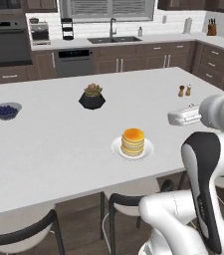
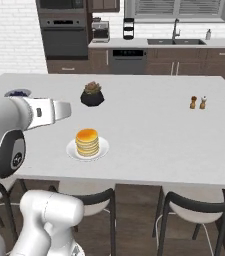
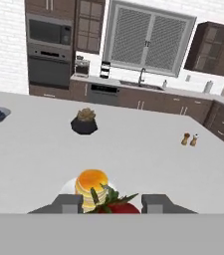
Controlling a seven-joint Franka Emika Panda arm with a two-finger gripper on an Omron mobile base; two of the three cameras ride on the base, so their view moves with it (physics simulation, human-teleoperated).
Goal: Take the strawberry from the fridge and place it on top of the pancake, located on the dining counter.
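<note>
A red strawberry (image 3: 117,205) with green leaves sits between my two fingertips in the hand view, and the gripper (image 3: 113,203) is shut on it. Just beyond it is the pancake (image 3: 92,183), a golden stack with an orange top on a small white plate (image 1: 147,149). The stack (image 1: 133,141) stands near the front of the white dining counter (image 1: 54,144). My gripper (image 1: 170,118) hovers above the counter, a little right of the pancake in the left base view and left of the pancake (image 2: 87,141) in the right base view. The fridge is out of view.
A black pot with a plant (image 1: 92,97) stands behind the pancake. A bowl of dark blue berries (image 1: 5,110) is at the far left, and two shakers (image 1: 184,90) at the right. Dark-framed stools (image 1: 128,204) line the near edge. The sink counter (image 1: 112,40) runs along the back wall.
</note>
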